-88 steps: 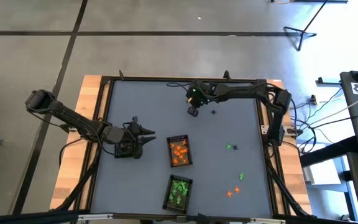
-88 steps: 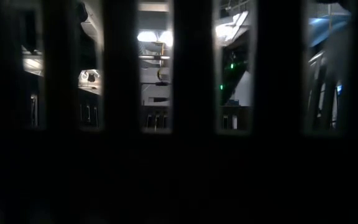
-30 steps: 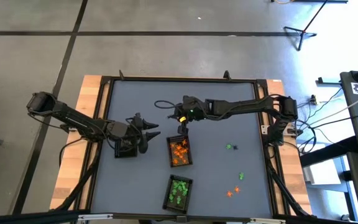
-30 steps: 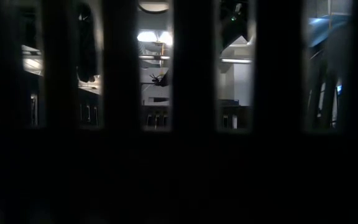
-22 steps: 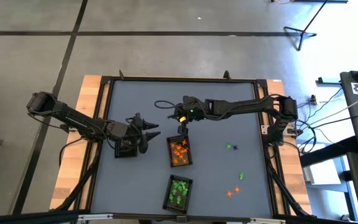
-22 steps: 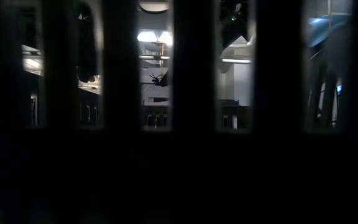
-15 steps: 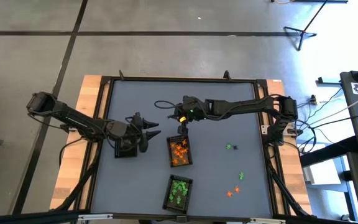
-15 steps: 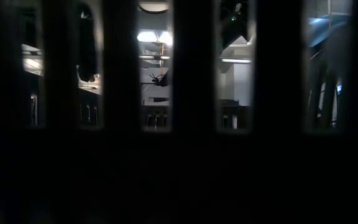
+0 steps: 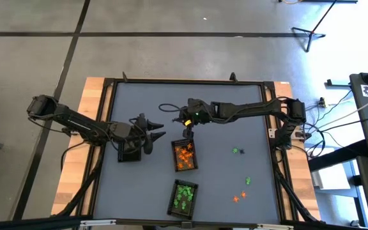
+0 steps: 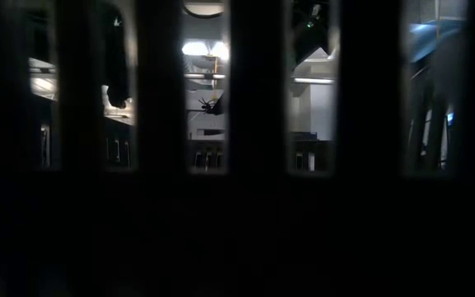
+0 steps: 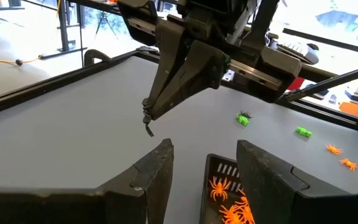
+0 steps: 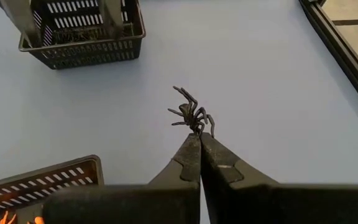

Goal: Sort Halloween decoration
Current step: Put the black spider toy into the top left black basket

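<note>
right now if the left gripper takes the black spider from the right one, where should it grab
Probably the spread legs and body of the black spider that stick out past the right gripper, which pinches its other end. The open left gripper should come from the free side, facing the right gripper's tips, and close across the body.

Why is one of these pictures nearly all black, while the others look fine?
Low view: dark upright bars block the lens, with only bright room lights between them. High view: evenly lit, with daylight glare on the floor at right. Right wrist view: the black spider is sharp in the gripper's tips.
</note>
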You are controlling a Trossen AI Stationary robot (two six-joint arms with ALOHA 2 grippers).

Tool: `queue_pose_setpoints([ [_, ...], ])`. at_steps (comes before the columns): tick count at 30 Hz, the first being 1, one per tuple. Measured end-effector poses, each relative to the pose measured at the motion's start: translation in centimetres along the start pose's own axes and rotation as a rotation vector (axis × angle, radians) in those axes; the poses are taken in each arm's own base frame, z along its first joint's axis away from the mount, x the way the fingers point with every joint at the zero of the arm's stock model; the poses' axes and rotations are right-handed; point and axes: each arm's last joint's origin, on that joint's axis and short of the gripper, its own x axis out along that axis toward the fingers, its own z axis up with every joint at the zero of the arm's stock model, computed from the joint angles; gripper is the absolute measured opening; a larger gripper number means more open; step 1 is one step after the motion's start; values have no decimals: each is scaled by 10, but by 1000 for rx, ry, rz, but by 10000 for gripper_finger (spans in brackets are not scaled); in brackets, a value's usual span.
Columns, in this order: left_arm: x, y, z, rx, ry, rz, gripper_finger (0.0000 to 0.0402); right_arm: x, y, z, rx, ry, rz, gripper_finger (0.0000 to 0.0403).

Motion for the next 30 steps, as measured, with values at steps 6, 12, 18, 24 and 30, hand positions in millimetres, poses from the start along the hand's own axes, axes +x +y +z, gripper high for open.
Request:
queue_pose_setpoints([
  [6,0,0,0,0,1,-1,168,0,0,0,0,0,0,0],
  [12,0,0,0,0,1,-2,168,0,0,0,0,0,0,0],
  [18,1,1,1,21,-3,5,168,0,0,0,0,0,0,0],
  [24,5,10,3,21,-2,34,168,0,1,3,-6,-34,26,0],
  [30,9,23,7,31,-16,87,168,0,2,9,-9,-91,74,0],
])
